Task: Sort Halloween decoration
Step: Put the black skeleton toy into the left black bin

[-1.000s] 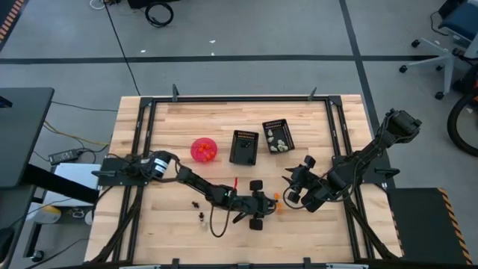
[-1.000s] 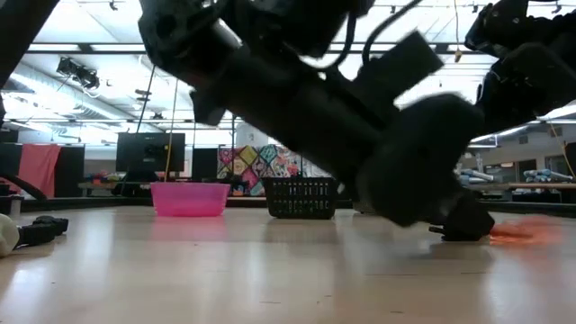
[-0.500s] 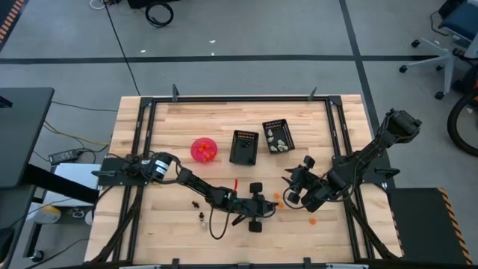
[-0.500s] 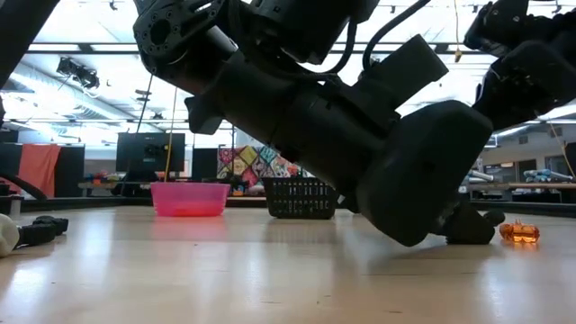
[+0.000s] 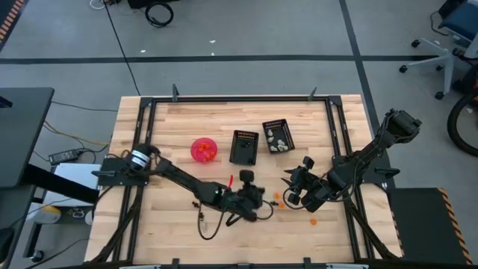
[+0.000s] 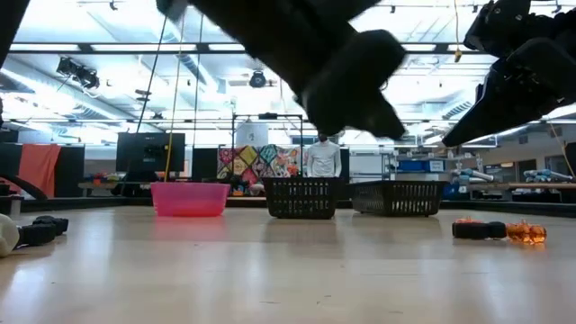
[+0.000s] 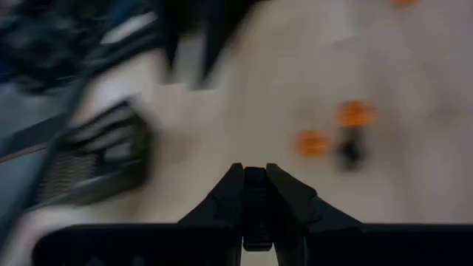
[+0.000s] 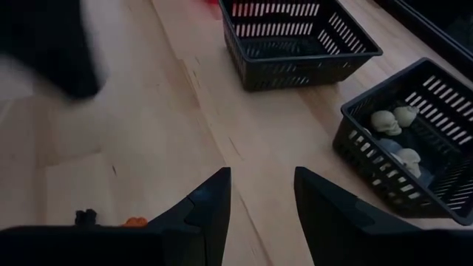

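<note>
Small orange trinkets (image 5: 277, 199) and a black one (image 6: 477, 229) lie on the wood near the table's middle. Another orange one (image 5: 312, 221) lies nearer the front right. Black trinkets (image 5: 197, 205) lie at the front left. My left gripper (image 5: 258, 199) hangs above the table beside the orange ones, shut (image 7: 253, 181), with nothing showing between its fingers. My right gripper (image 8: 262, 199) hovers open over bare wood just right of them (image 5: 293, 190). Pale trinkets (image 8: 392, 120) lie in the right basket.
A pink bowl (image 5: 204, 149) with orange pieces stands left of two black slotted baskets (image 5: 244, 147) (image 5: 278, 136) at the table's middle back. A pale and a black trinket (image 6: 27, 232) show at the low view's left. A person (image 6: 322, 157) stands far behind the table.
My left gripper has risen off the table beside the orange trinkets, drawn back a little toward the left and turned. One orange trinket has shot from beside its fingers toward the table's near right. My right arm has kept still.
</note>
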